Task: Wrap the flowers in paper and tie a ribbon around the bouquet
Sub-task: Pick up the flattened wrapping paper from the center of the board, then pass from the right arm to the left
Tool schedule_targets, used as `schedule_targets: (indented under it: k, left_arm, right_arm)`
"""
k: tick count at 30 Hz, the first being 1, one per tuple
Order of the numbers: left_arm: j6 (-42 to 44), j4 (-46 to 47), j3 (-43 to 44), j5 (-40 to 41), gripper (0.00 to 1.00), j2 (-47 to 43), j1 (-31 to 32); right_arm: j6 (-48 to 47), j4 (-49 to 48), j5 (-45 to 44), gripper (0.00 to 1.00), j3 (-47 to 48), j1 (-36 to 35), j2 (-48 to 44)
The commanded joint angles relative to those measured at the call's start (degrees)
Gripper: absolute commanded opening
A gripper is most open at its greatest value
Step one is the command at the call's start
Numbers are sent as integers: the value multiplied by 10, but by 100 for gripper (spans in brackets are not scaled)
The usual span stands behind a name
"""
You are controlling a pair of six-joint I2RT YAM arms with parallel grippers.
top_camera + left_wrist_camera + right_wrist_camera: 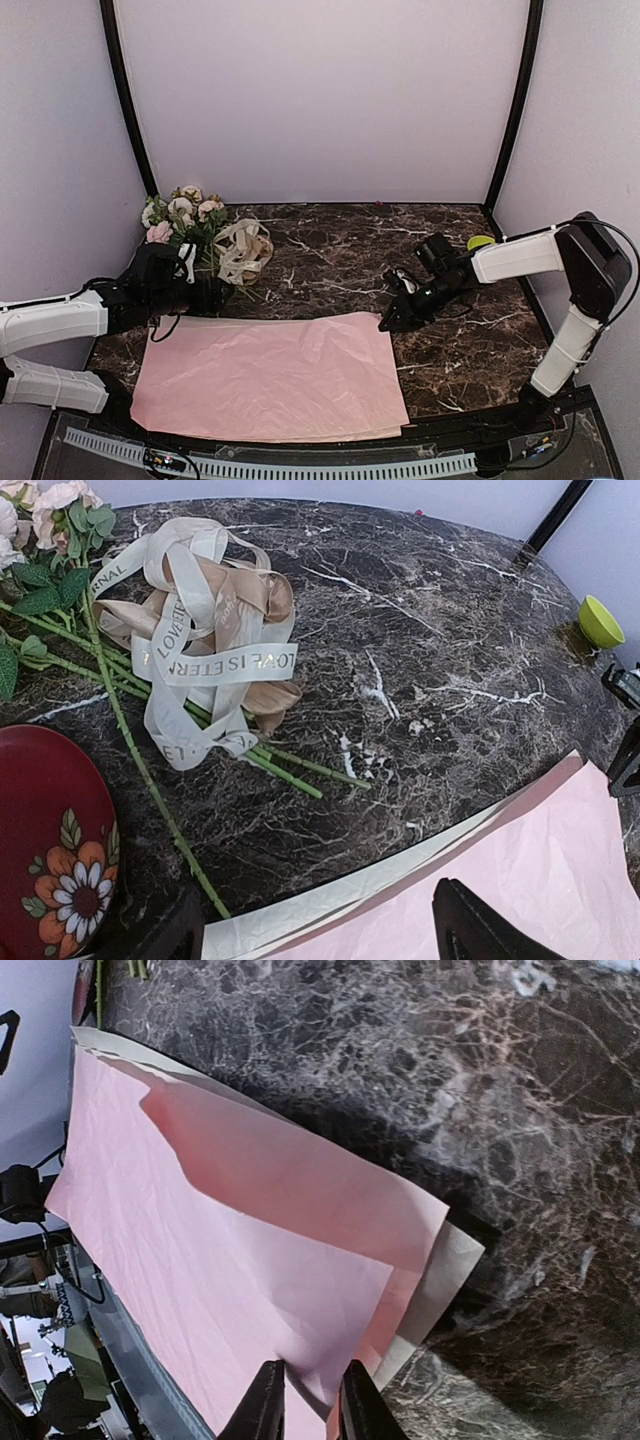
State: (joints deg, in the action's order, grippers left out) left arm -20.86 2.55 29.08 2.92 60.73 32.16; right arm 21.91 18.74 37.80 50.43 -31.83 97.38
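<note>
Filling the floor of the booth, a dark brown counter [330, 240] veined in white is enclosed by plain pale lilac walls [320, 100], with a black pole [128, 100] curving up at each back corner. The pink paper [270, 375] is spread flat along the near edge, laid over a cream sheet [440, 1280] that shows at its borders. Its far right corner is raised and not yet pinched between the nearly closed fingers of the right tool [312, 1395]. The left tool [320, 920] is held spread wide over the paper's far left edge, with nothing gripped. The flowers [185, 212] are lying in the back left corner, stems [150, 780] pointing forward. The tan ribbon [250, 590] is tangled with a cream printed ribbon [215, 665] over the stems. A small green cup [480, 242] is seen at the back right.
</note>
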Motion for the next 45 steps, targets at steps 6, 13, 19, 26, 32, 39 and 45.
schedule_targets:
  k: [6, 13, 19, 26, 32, 39, 45]
  left_arm:
    - [-6, 2, -14, 8, 81, 24, 6]
    - [-1, 11, -17, 9, 81, 18, 9]
    - [28, -27, 14, 61, 82, -7, 8]
    - [55, -33, 51, 71, 82, -46, 9]
    - [85, -28, 65, 89, 83, -63, 9]
    - [95, -28, 73, 84, 85, -53, 9]
    - [99, -32, 80, 71, 86, -36, 8]
  right_arm:
    - [60, -99, 87, 18, -20, -6, -43]
    - [66, -98, 103, 0, -3, -10, -76]
    - [60, -29, 38, 0, 105, 14, -127]
    - [47, 71, -89, 0, 338, 91, -158]
    - [-29, 60, -345, 0, 498, 120, -158]
    - [-192, -88, -463, 0, 452, -13, -180]
    - [-212, -189, -420, 0, 200, -140, -241]
